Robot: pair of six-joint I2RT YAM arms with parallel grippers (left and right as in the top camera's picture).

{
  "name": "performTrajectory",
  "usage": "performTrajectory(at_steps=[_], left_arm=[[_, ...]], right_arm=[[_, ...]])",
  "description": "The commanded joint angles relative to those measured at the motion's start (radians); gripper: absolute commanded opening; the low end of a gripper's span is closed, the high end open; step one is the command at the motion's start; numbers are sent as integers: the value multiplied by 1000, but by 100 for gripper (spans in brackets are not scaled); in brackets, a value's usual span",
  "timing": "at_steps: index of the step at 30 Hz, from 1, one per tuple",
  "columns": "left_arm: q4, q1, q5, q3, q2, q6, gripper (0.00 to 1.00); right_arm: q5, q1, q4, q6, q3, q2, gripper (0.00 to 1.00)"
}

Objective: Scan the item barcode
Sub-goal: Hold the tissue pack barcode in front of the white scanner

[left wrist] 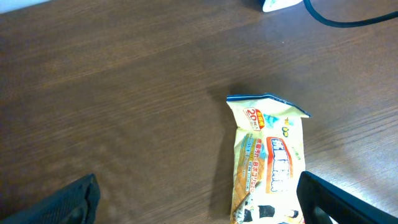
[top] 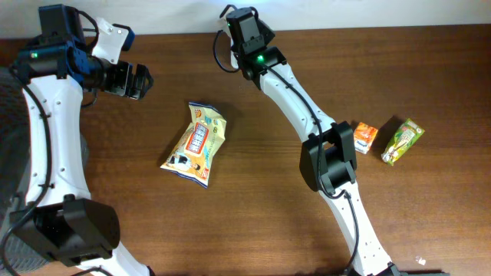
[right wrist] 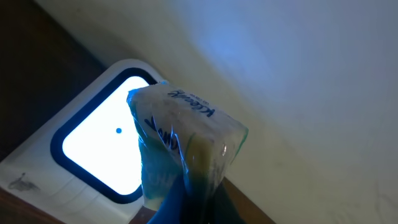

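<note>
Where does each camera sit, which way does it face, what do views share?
Overhead: above the table, looking down; left arm, right arm, snack bag.
Left wrist: on the left gripper, looking down at the snack bag; fingertips at bottom corners.
Right wrist: faces the lit scanner window; right gripper holds a wrapped pack.
Shared: overhead and left wrist show the snack bag.

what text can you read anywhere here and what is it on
"Kleenex", in script, on the tissue pack held before the lit scanner window.
"20", red, at the top corner of the snack bag; its other print is too blurred.
Orange carton and green packet: print too small to read.
</note>
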Motion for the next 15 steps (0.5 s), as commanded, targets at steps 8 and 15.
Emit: performTrajectory(at_steps=[8,15], left_arm=[[2,2,8,8,-8,16,99],[2,2,8,8,-8,16,99]], right_arm=[[23,6,-50,-1,-3,-18,4],[-182,-2,-467,418,-3,-339,4]])
